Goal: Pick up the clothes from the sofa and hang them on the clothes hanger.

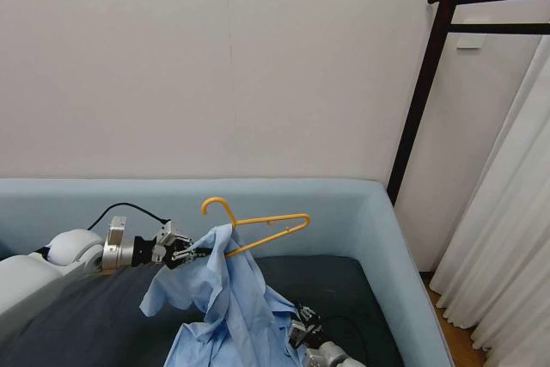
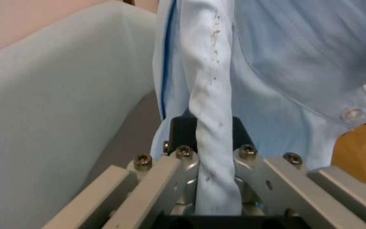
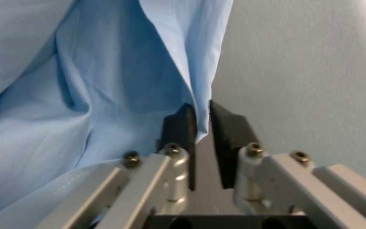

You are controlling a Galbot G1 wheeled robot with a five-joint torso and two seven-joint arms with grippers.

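A light blue shirt (image 1: pixel 225 302) hangs bunched over one end of a yellow hanger (image 1: pixel 266 223) above the sofa's dark seat. My left gripper (image 1: pixel 189 253) reaches in from the left and is shut on the top of the shirt. In the left wrist view a rolled fold of the shirt (image 2: pixel 211 86) runs between its black pads (image 2: pixel 181 128). My right gripper (image 1: pixel 302 331) sits low beside the shirt's lower part, closing on its edge. The right wrist view has the shirt's hem (image 3: pixel 189 62) between that gripper's fingers (image 3: pixel 180 128).
The sofa has pale blue arms and back (image 1: pixel 361 204) and a dark seat cushion (image 1: pixel 344 290). A dark wooden clothes rack (image 1: pixel 423 83) stands to the right beyond the sofa arm. White curtains (image 1: pixel 507 229) hang at the far right.
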